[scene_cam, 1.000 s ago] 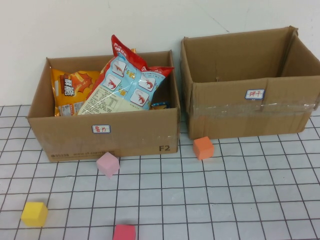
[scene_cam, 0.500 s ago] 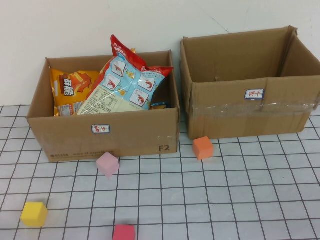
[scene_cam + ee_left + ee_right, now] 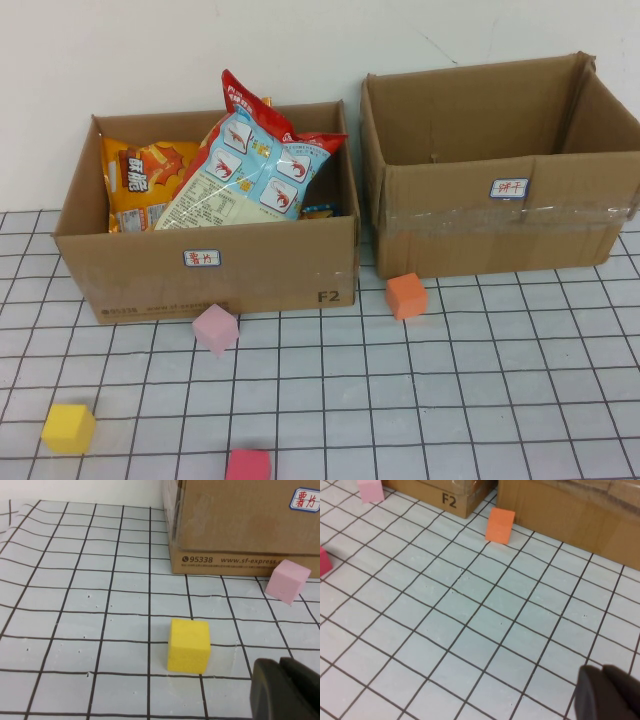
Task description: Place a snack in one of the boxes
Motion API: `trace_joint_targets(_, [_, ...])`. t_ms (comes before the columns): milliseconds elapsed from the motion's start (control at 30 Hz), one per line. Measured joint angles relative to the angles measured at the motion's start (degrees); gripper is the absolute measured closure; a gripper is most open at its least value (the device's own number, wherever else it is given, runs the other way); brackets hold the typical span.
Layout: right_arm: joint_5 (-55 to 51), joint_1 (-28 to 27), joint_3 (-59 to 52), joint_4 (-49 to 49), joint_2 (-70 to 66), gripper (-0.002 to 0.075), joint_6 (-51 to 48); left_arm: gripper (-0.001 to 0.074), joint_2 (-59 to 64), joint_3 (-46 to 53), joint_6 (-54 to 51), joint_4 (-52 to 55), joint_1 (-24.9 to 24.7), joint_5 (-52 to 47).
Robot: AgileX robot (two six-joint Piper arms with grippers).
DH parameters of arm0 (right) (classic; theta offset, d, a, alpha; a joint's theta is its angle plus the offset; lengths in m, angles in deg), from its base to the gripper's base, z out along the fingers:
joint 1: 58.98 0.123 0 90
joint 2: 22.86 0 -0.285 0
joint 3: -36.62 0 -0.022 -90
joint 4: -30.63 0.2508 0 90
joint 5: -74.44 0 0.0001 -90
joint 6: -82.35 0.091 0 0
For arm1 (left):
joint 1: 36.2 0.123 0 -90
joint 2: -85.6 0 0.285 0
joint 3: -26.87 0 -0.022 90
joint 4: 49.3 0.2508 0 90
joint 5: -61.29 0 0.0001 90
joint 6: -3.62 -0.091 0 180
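Observation:
Two cardboard boxes stand at the back of the gridded table. The left box [image 3: 210,270] holds an orange snack bag [image 3: 140,180] and a blue, white and red shrimp-chip bag [image 3: 255,165] that leans up above its rim. The right box [image 3: 500,225] shows no contents. Neither arm shows in the high view. My left gripper [image 3: 287,690] is shut and empty, low over the table near a yellow cube [image 3: 188,645]. My right gripper [image 3: 610,695] is shut and empty, over bare grid squares in front of the boxes.
Foam cubes lie on the table: yellow [image 3: 68,428] front left, pink [image 3: 216,328] before the left box, red [image 3: 248,466] at the front edge, orange [image 3: 407,296] before the right box. A white wall stands behind the boxes.

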Motion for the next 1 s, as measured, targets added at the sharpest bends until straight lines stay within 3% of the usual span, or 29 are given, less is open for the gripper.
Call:
trace_joint_targets(467, [0.00,-0.27,0.00,0.04,0.75,0.0727,-0.23,0.0736,0.00,0.00,0.00,-0.09,0.00,0.00])
trace_joint_targets(733, [0.68,-10.79,-0.62,-4.42,10.96,0.0727,-0.23,0.0736,0.00,0.00,0.00,-0.22,0.00,0.00])
trace_joint_targets(867, [5.89,-16.47,-5.12,-8.42,14.95,0.0727,0.60,0.0736,0.00,0.00,0.00,-0.22,0.00,0.00])
trace_joint_targets(1000, [9.58,-18.40,-11.82,-9.43,19.14,0.0727,3.71,0.0736,0.00,0.00,0.00,-0.22,0.00,0.00])
